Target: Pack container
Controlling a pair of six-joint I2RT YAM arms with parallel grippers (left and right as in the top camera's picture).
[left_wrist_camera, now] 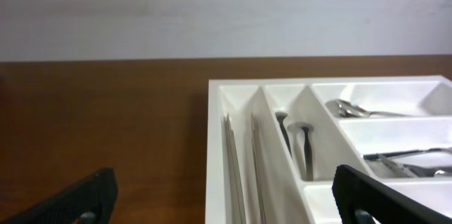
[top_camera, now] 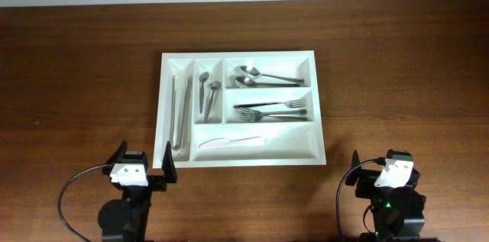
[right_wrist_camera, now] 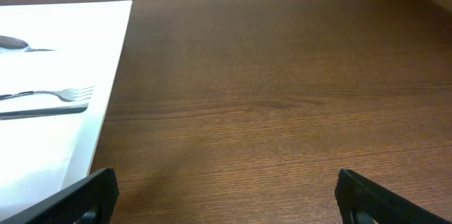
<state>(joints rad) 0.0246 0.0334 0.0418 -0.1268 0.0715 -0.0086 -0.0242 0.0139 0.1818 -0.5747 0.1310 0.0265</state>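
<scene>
The white cutlery tray, the container (top_camera: 318, 112), lies in the middle of the wooden table. It holds metal tongs (top_camera: 180, 108) in the left narrow slot, two small spoons (top_camera: 208, 89) in the second slot, two spoons (top_camera: 260, 79) in the top wide slot, forks (top_camera: 269, 109) in the middle one and a white knife (top_camera: 231, 142) in the bottom one. My left gripper (top_camera: 143, 167) is open and empty just in front of the tray's front left corner (left_wrist_camera: 212, 146). My right gripper (top_camera: 383, 172) is open and empty over bare wood, right of the tray (right_wrist_camera: 106, 75).
The wooden table (top_camera: 397, 66) runs wide on both sides of the tray. A pale wall (left_wrist_camera: 226, 12) rises behind the table's far edge. Black cables (top_camera: 69, 188) loop by the arm bases at the near edge.
</scene>
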